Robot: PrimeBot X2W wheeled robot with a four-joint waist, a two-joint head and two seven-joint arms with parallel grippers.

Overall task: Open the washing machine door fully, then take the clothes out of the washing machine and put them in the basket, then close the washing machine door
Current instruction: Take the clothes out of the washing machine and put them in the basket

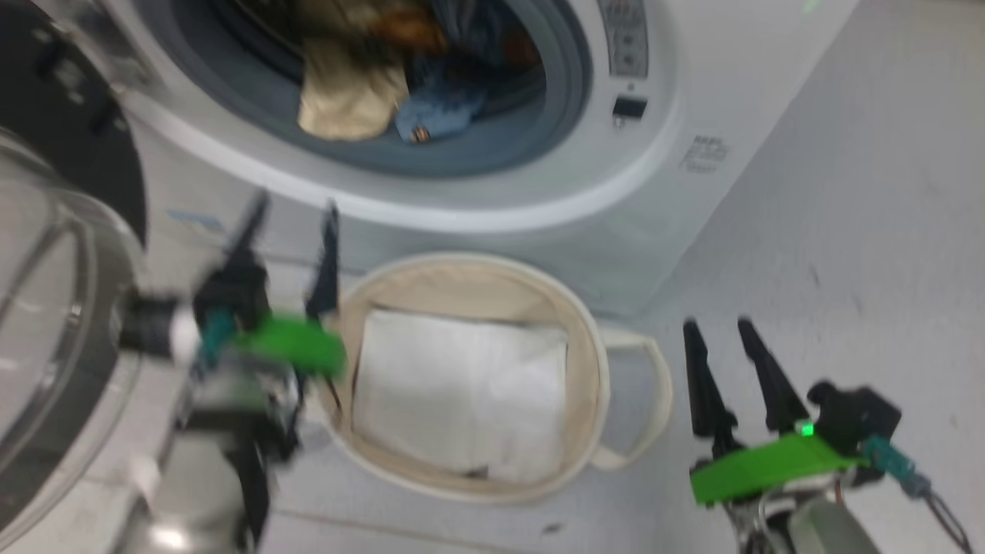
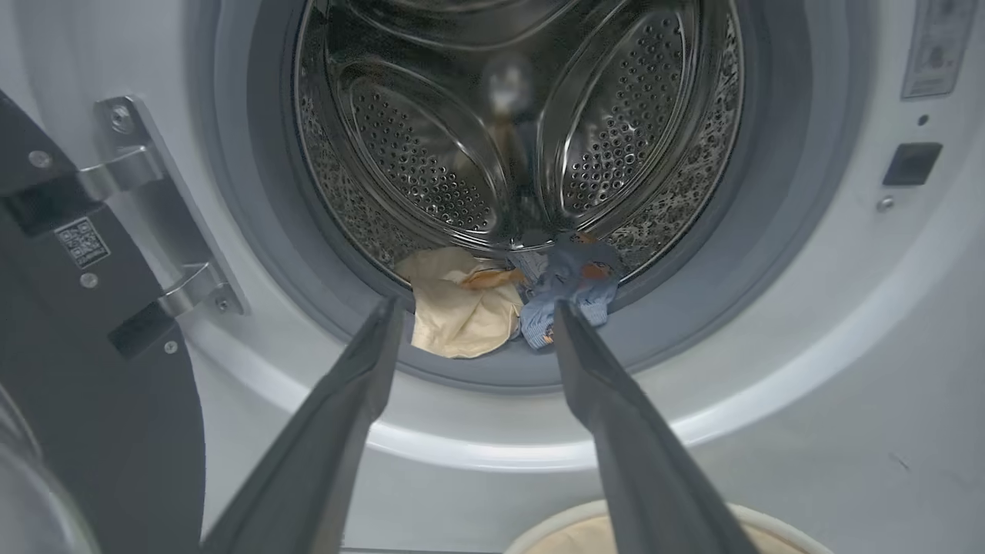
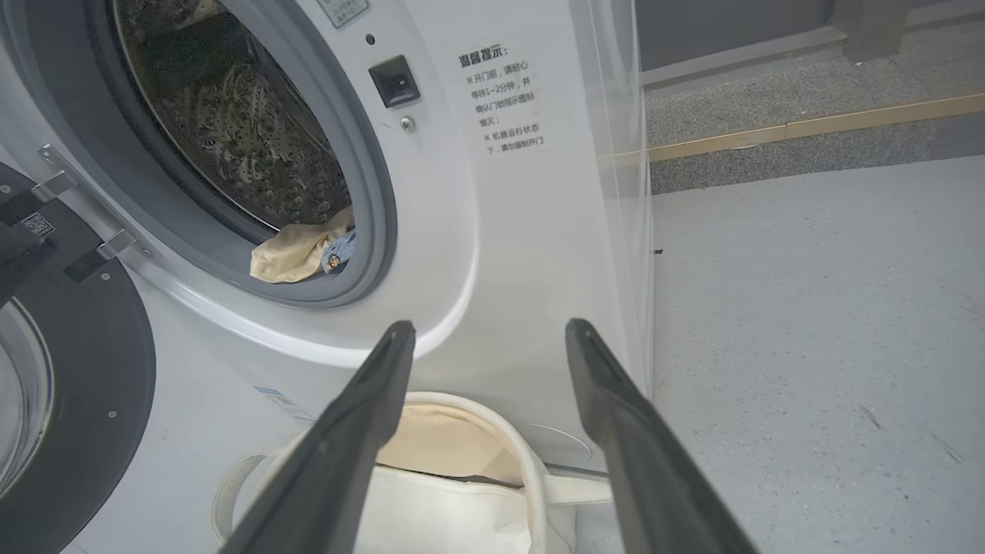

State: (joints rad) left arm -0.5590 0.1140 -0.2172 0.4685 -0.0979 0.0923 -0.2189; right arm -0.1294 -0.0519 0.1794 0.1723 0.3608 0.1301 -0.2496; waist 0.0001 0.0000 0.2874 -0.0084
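Fingers wide, empty, both my arms: left fingers (image 2: 323,446) point at clothes (image 2: 462,308), 6 o'clock in washing machine (image 2: 769,369) mouth; right fingers (image 1: 702,385) at basket's (image 1: 462,281) 3 o'clock.

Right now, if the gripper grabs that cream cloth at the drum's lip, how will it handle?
Probably floppy: the cream cloth lies crumpled and drapes over the gasket, so it should sag from one pinch. Likely light: thin fabric. It touches the blue cloth, so that may drag along.

The left gripper (image 1: 297,201) and right gripper (image 1: 716,323) each carry two long, dark, tapering fingers (image 1: 702,385). Behind the fingers sit a bright green bracket (image 1: 762,465), black housing (image 1: 854,415) and teal connector (image 1: 885,454).
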